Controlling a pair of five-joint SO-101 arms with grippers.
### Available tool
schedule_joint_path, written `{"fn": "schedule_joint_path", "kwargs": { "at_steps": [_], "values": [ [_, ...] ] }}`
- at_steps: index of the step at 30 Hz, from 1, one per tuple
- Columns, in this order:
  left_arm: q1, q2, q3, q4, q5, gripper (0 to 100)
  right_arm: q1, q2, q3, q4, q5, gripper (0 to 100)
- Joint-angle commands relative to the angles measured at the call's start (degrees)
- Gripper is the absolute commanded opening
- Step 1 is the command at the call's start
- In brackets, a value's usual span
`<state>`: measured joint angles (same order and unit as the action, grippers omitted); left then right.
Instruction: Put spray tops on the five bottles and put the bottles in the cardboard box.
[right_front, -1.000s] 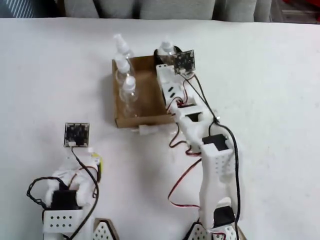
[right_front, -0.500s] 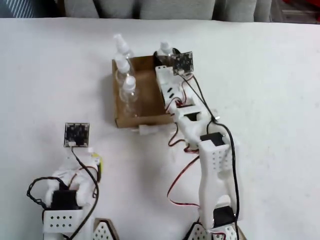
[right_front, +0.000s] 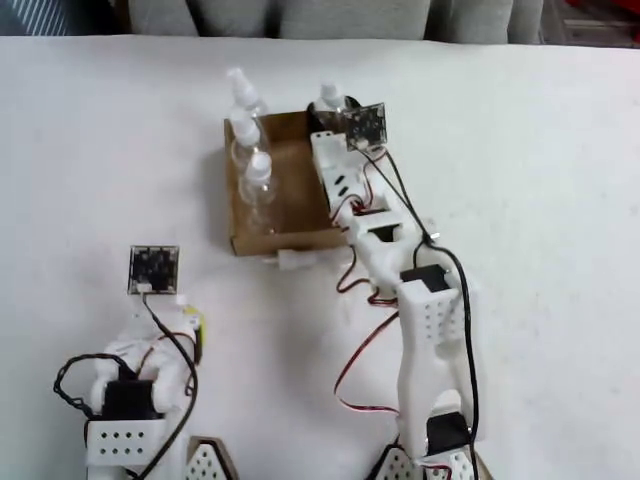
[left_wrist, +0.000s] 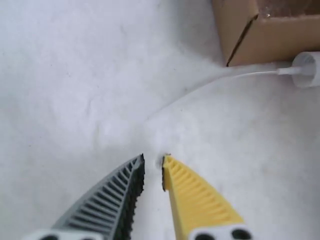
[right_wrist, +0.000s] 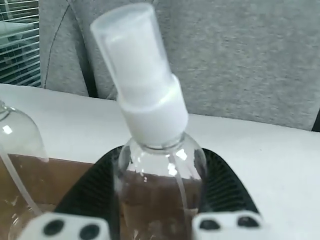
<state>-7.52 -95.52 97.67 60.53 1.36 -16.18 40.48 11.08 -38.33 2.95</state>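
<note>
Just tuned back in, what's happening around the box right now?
The right gripper is shut on a clear bottle with its spray top on, holding it upright at the far right corner of the cardboard box. Three more capped bottles stand along the box's left wall. The left gripper sits shut and empty over the table on the near side. One loose spray top lies on the table beside the box's near wall.
</note>
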Motion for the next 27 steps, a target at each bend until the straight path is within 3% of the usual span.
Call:
{"fn": "schedule_joint_path", "kwargs": {
  "at_steps": [1,5,11,20,27],
  "values": [
    [0.7,-0.6,-0.3,-2.1,-0.7,8,-0.6,-0.5,-1.9,0.3,0.2,1.9],
    [0.7,-0.6,-0.3,-2.1,-0.7,8,-0.5,-0.5,-1.9,0.3,0.4,3.3],
    [0.7,-0.6,-0.3,-2.1,-0.7,8,-0.5,-0.5,-1.8,0.3,0.2,19.7],
    [0.7,-0.6,-0.3,-2.1,-0.7,8,-0.6,-1.0,-0.4,0.2,0.2,32.0],
    [0.7,-0.6,-0.3,-2.1,-0.7,8,-0.4,-1.0,-0.4,0.0,0.6,34.3]
  ]
}}
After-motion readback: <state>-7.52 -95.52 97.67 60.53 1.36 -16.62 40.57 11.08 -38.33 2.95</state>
